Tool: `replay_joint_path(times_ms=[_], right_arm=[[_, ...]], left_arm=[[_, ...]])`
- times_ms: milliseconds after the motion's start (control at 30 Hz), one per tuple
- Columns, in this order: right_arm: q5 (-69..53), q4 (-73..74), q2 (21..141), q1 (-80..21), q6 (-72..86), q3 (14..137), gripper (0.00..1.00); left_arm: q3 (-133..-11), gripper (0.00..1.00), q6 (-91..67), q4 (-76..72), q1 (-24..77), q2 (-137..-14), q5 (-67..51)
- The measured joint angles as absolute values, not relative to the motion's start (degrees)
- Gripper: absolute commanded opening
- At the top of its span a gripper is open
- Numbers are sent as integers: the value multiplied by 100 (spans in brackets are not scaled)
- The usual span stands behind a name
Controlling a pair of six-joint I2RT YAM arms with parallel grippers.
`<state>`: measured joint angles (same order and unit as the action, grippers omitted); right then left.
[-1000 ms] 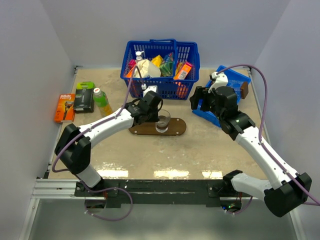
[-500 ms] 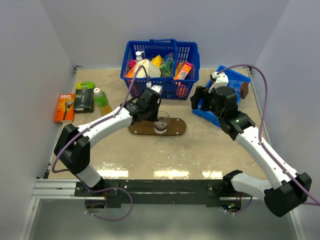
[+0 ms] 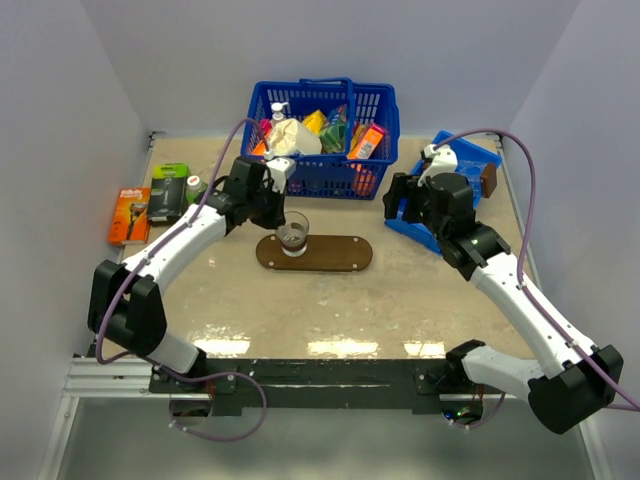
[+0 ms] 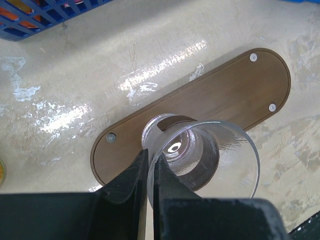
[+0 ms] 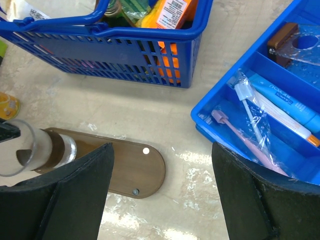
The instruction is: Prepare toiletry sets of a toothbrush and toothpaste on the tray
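Note:
The dark brown oval tray (image 3: 335, 254) lies mid-table. My left gripper (image 3: 283, 222) is shut on the rim of a clear glass cup (image 3: 293, 237) at the tray's left end. In the left wrist view one finger is inside the cup (image 4: 200, 155), one outside, over the tray (image 4: 235, 92). My right gripper (image 3: 400, 200) is wide open and empty, between the tray (image 5: 125, 167) and the blue bin (image 5: 220, 127). The bin holds a wrapped white toothbrush (image 5: 248, 110), a pink toothbrush (image 5: 240, 145) and a pale blue toothpaste tube (image 5: 282, 105).
A blue basket (image 3: 320, 125) full of packaged goods stands behind the tray. An orange razor pack (image 3: 129, 214), a green pack (image 3: 168, 192) and a green bottle (image 3: 196, 186) lie at the far left. The blue bin (image 3: 462, 160) sits at the right edge.
My left arm has swung left and carried the glass cup from the middle of the tray to its left end. The right arm has not moved.

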<state>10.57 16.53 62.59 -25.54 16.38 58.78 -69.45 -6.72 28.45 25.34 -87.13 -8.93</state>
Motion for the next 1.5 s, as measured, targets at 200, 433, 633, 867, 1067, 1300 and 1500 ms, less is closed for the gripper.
replay_joint_path(times_ms=[200, 433, 633, 867, 1067, 1300, 1500], right_arm=[[1144, 1678, 6259, -2554, 1638, 5878, 82], [1249, 1680, 6261, -2554, 1621, 5878, 82], [1253, 1680, 6263, -2554, 1592, 5878, 82], [1256, 1680, 6274, -2554, 1573, 5878, 81], [1258, 1680, 6309, -2554, 1553, 5878, 81], [1256, 1680, 6340, -2554, 1533, 5878, 81], [1256, 1678, 6340, -2554, 1533, 5878, 81]], left_arm=[[-6886, 0, -427, 2877, 2102, -8696, -1472], [-6501, 0, -329, 2897, 1870, -8458, -1428], [-6388, 0, -314, 2877, 1778, -8267, -1437], [-6388, 0, -183, 2877, 1575, -8265, -1439], [-6388, 0, -163, 2877, 1549, -8265, -1463], [-6383, 0, -89, 2877, 1549, -8267, -1466], [-6372, 0, -80, 2873, 1549, -8272, -1481]])
